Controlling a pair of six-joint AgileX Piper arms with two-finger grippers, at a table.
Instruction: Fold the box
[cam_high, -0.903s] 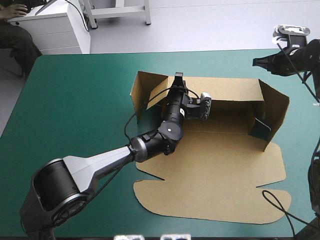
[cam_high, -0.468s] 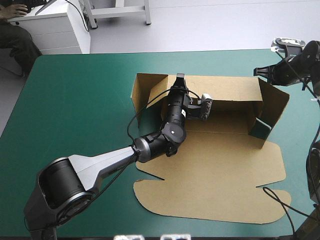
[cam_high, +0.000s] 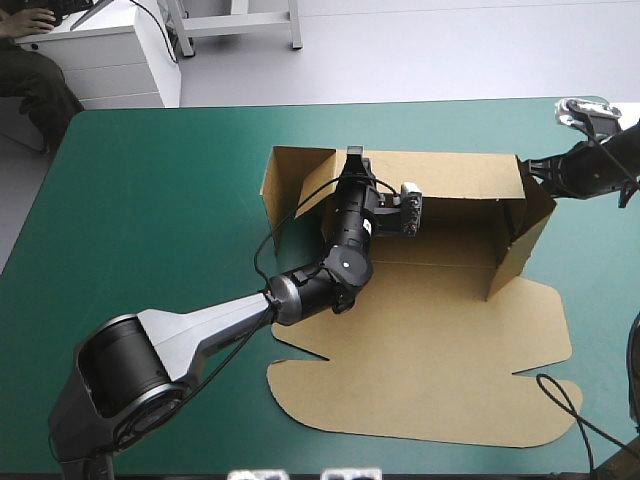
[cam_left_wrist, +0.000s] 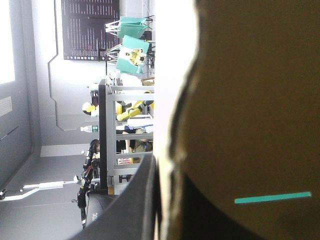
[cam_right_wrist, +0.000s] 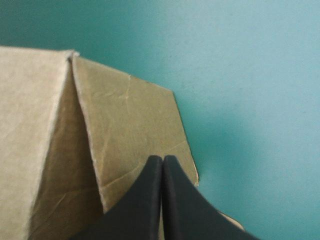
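The brown box (cam_high: 430, 340) lies mid-table with its wide lid sheet flat toward the near edge. Its back wall (cam_high: 460, 178) stands raised, and a short flap (cam_high: 292, 178) stands at its left end. My left gripper (cam_high: 354, 160) is at the back wall's top edge, shut on the board. In the left wrist view the board (cam_left_wrist: 250, 100) runs up beside one black finger (cam_left_wrist: 137, 210). The right wall (cam_high: 522, 232) leans inward. My right gripper (cam_high: 530, 166) is shut, its tip (cam_right_wrist: 162, 159) against the outer face of that wall (cam_right_wrist: 130, 120).
Bare teal-green cover (cam_high: 150, 220) stretches to the left of the box and along the far edge. The table's right edge (cam_high: 628, 300) runs close behind my right arm.
My right gripper has dropped and moved toward the near edge onto the right wall, swinging it inward over the box floor. The left arm holds nearly the same place on the back wall.
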